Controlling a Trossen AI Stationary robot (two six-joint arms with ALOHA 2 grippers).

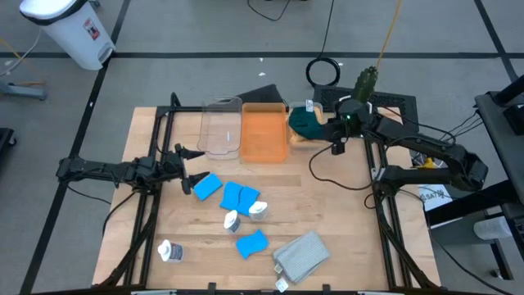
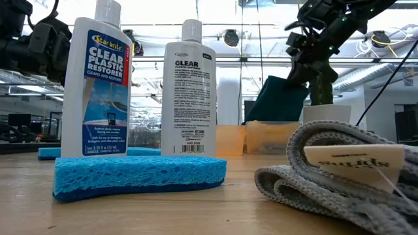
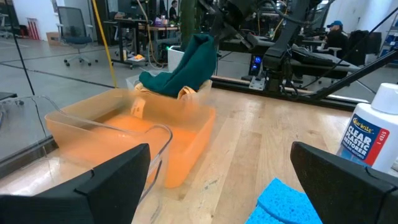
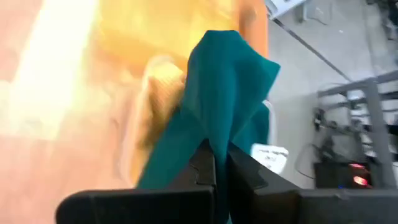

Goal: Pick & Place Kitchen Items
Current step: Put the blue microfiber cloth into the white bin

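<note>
The right gripper (image 4: 221, 163) pinches the green cloth (image 4: 214, 106) by 1 fold, lifting it beside the orange bin (image 1: 264, 131); the left gripper (image 1: 190, 168) waits, jaws apart, near the sponges (image 1: 233, 197).

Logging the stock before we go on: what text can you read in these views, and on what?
"Star brite CLEAR PLASTIC RESTORER CLEANS AND RESTORES": left bottle, front label.
"CLEAR": second bottle, back label; its small print is too small to read.
"CLEAR PLASTIC RESTORER": bottle in the left wrist view.
Tag on the grey cloth: too blurred to read.
</note>
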